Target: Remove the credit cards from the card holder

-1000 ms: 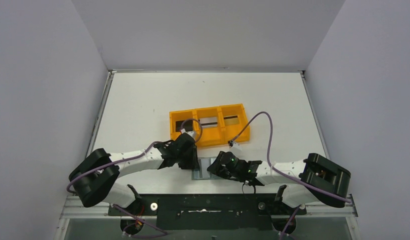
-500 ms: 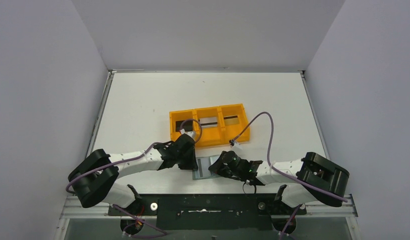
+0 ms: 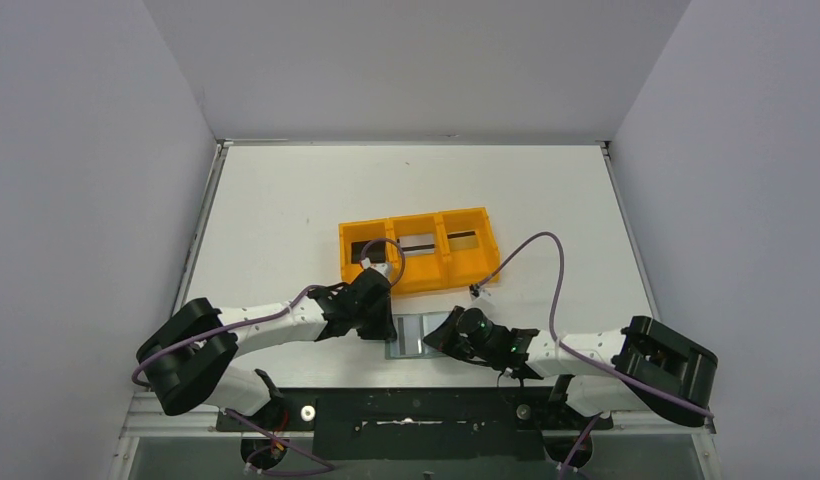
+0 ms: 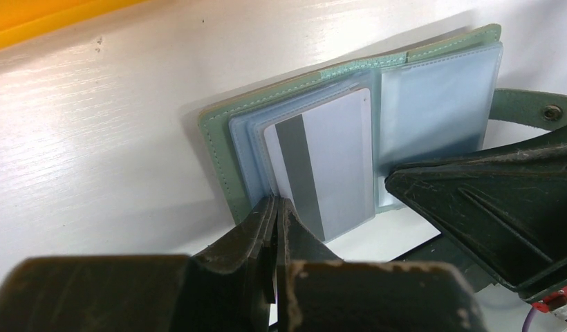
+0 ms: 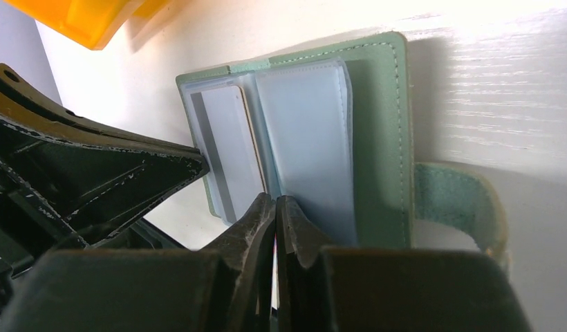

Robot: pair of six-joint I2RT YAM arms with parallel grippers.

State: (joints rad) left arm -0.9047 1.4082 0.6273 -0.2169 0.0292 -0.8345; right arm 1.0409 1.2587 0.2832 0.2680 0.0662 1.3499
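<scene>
On my side of the orange tray [image 3: 416, 250], near it, the card holder [image 4: 218, 149] lay open. My left gripper [image 4: 275, 204] and right gripper [image 5: 275, 200] met at its edge farthest from the tray, fingers pressed together; whether either pinched a sleeve, I couldn't tell. A silvery grey card [image 4: 336, 159] sat inside its pocket.

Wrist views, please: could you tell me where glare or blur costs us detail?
Left wrist: the card holder and grey card are sharp, the near left gripper blurred. Right wrist: table blown out white, right gripper soft. Top external: even light.
</scene>
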